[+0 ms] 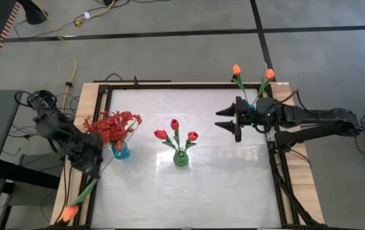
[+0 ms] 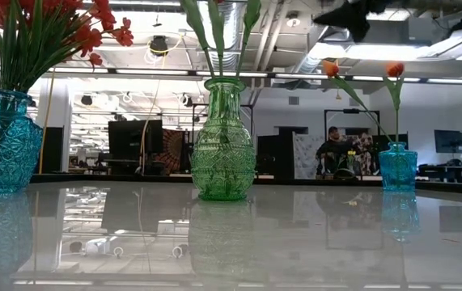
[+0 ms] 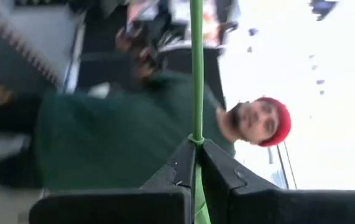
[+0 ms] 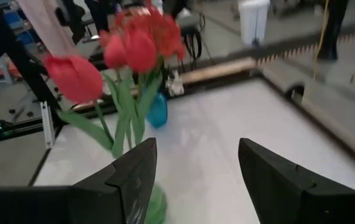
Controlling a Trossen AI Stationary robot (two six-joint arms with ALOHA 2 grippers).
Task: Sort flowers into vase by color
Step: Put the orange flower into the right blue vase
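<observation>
From above, the left gripper (image 1: 91, 167) is clenching an orange tulip's stem (image 1: 86, 190) off the table's (image 1: 233, 185) left edge — bloom (image 1: 70, 211) hanging outward — while the right gripper (image 1: 224, 119) is hovering released near the right rim. The left wrist view is showing fingers (image 3: 180, 165) pinching the green stem (image 3: 196, 68); the right wrist view is showing parted fingers (image 4: 270, 171) facing red tulips (image 4: 127, 53) in the green vase (image 4: 155, 205).

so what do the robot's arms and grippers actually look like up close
Both arms are dark, jointed and bulky, with black cables along them. The left gripper has two black wedge-shaped fingers with flat inner faces. The right gripper has the same matte black, angular fingers. No markings are visible.
</observation>
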